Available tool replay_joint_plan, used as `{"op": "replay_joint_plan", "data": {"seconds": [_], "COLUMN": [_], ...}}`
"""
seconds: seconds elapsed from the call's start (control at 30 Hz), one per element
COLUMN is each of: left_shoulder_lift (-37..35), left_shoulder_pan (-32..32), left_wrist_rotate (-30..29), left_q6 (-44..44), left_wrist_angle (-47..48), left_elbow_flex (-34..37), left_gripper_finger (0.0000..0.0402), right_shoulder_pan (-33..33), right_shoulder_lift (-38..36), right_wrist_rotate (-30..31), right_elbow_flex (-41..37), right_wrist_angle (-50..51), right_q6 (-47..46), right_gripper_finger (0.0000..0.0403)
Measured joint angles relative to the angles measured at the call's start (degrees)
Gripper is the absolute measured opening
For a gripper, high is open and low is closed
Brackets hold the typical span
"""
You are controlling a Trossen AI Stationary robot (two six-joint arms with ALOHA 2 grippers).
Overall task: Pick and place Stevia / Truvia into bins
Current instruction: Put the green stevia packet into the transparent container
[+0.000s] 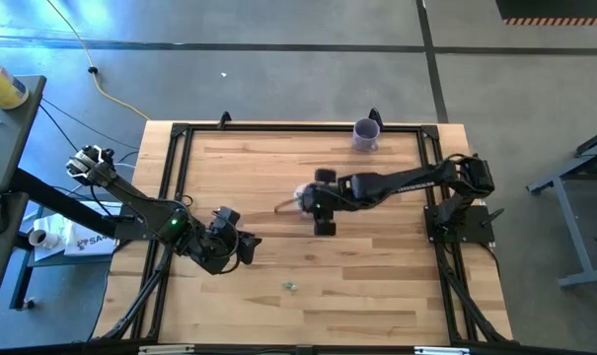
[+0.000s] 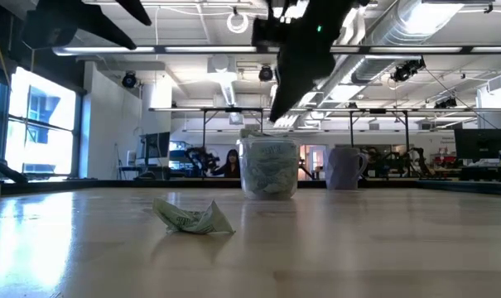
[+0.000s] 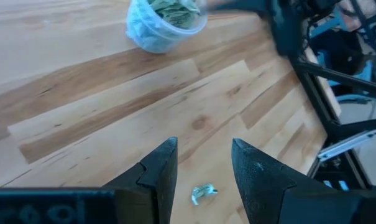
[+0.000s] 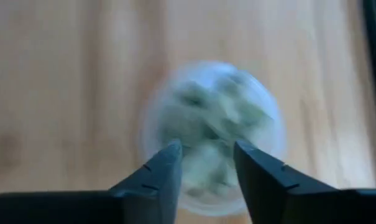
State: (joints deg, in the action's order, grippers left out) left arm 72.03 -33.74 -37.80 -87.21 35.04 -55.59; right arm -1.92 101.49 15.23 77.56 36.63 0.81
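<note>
The bin is a clear plastic cup (image 2: 269,170), standing upright mid-table and filled with pale green and white Stevia packets (image 3: 170,9). My right gripper (image 4: 206,152) hangs open directly above the cup (image 1: 303,197) with nothing between its fingers. One crumpled packet (image 2: 192,218) lies on the wood nearer the front edge (image 1: 291,287). My left gripper (image 3: 204,149) is open in the air at the table's left front (image 1: 247,247). That loose packet (image 3: 204,192) lies on the table below and beyond its fingers.
A purple cup (image 1: 366,134) stands near the table's far edge, right of centre. A black frame (image 1: 180,133) runs around the wooden tabletop. Bare wood lies between the clear cup and the front edge apart from the one loose packet.
</note>
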Motion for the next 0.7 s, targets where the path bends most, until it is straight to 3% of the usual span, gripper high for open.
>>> {"op": "replay_joint_plan", "data": {"seconds": [0.13, 0.27, 0.53, 0.7], "left_shoulder_lift": [0.0, 0.0, 0.0, 0.0], "left_shoulder_pan": [0.0, 0.0, 0.0, 0.0], "left_wrist_rotate": [0.0, 0.1, 7.2, 9.7], "left_q6": [0.5, 0.6, 7.9, 14.9], "left_wrist_angle": [-1.6, -2.1, -2.5, -2.4], "left_elbow_flex": [0.0, 0.0, 0.0, 0.0], "left_gripper_finger": [0.0184, 0.0184, 0.0184, 0.0184], "right_shoulder_pan": [-4.5, -8.8, -18.1, -20.4], "right_shoulder_lift": [-0.9, 1.8, 11.8, 16.6], "right_wrist_rotate": [-9.9, -17.2, -14.2, -10.9], "right_elbow_flex": [0.1, 0.1, 0.0, 0.0], "right_wrist_angle": [-2.7, -4.6, -20.3, -28.2], "right_q6": [4.0, -0.6, -10.6, -14.9], "right_gripper_finger": [0.0174, 0.0195, 0.0192, 0.0184]}}
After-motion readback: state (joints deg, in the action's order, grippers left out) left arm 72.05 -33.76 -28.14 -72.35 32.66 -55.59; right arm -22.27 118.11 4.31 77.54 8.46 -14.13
